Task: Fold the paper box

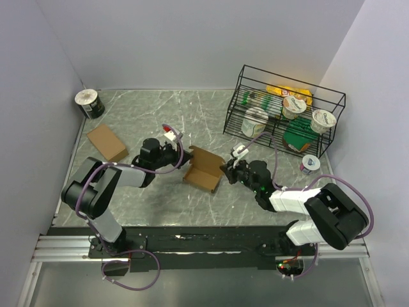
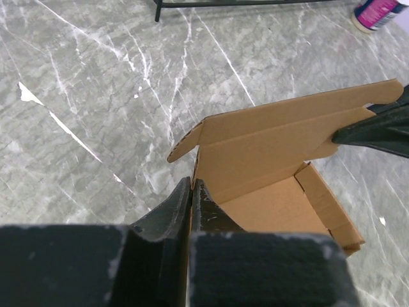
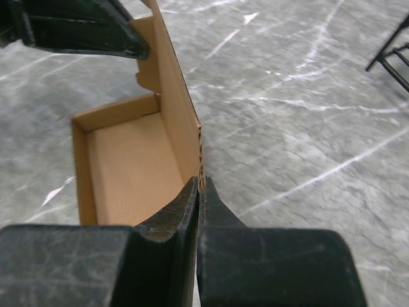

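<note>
The paper box (image 1: 203,169) is a brown cardboard tray with its lid panel standing upright, in the middle of the table. My left gripper (image 1: 184,158) is shut on the left end of the box's upright lid panel; in the left wrist view its tips (image 2: 192,185) pinch the cardboard edge below the lid's corner tab, with the paper box (image 2: 268,147) beyond them. My right gripper (image 1: 225,169) is shut on the other end; in the right wrist view its tips (image 3: 200,185) clamp the end of the upright panel of the paper box (image 3: 128,166). The opposite arm's fingers (image 3: 83,29) show at the far end.
A second, fully formed brown box (image 1: 107,142) lies at the left. A black wire rack (image 1: 281,118) with several cups stands at the back right, and a small pink cup (image 1: 310,164) sits in front of it. A dark container (image 1: 89,102) stands in the back left corner.
</note>
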Controlling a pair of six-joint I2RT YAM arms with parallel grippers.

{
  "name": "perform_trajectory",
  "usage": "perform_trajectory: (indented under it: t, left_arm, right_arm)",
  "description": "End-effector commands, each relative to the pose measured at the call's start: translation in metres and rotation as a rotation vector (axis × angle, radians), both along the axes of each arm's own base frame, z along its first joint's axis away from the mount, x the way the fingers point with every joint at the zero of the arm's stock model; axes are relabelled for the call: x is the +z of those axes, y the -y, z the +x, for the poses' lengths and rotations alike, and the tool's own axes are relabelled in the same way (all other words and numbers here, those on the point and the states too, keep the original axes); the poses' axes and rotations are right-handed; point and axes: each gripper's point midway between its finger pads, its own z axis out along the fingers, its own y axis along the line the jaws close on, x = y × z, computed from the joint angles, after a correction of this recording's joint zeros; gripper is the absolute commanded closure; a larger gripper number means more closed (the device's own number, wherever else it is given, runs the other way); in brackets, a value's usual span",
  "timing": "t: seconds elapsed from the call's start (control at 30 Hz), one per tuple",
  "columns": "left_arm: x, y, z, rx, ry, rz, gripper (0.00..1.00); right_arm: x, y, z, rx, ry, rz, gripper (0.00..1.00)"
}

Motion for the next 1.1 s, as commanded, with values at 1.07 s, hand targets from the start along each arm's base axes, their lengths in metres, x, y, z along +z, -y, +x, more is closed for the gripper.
perform_trajectory:
  t: [1.07]
  left_arm:
    - [0.000,0.036,-0.054,0.322,0.026,-0.124,0.99]
  right_arm:
    - [0.020,-0.019,0.016,-0.506,0.031,-0.048,1.00]
